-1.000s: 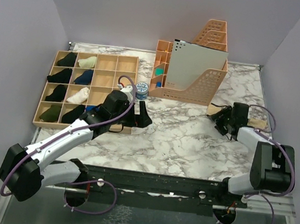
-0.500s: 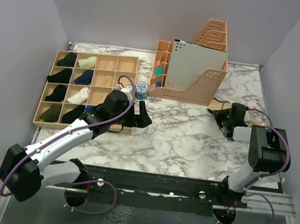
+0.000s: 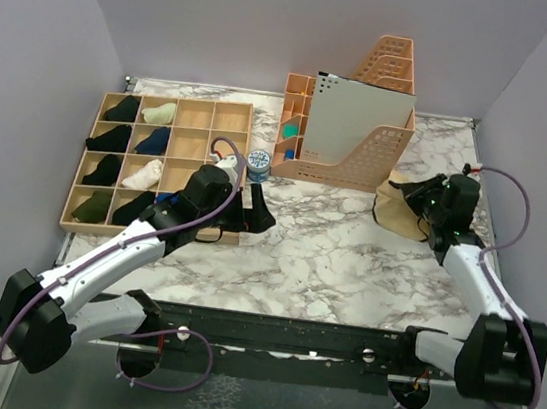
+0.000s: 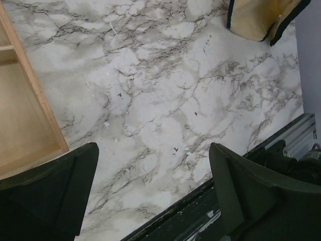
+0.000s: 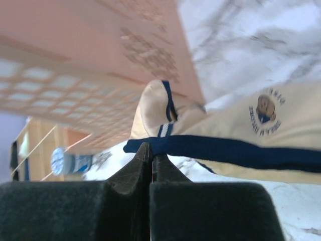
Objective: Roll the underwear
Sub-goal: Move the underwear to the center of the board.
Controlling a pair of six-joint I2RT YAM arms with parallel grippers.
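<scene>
Marble table (image 3: 326, 262) beneath, right claw (image 5: 151, 149) seemingly pinches underwear (image 5: 241, 128), arm outstretched; left claw (image 4: 153, 149) wide.

The cream fabric underwear (image 3: 392, 208) with navy-blue trim hangs lifted over the right side of the white marble table (image 3: 327, 257), just beside the peach perforated file holder (image 3: 365, 161). Its navy band (image 5: 225, 149) is pinched between the closed tips of the right gripper (image 5: 151, 150) (a small round printed emblem (image 5: 264, 106) shows on the cloth).
</scene>
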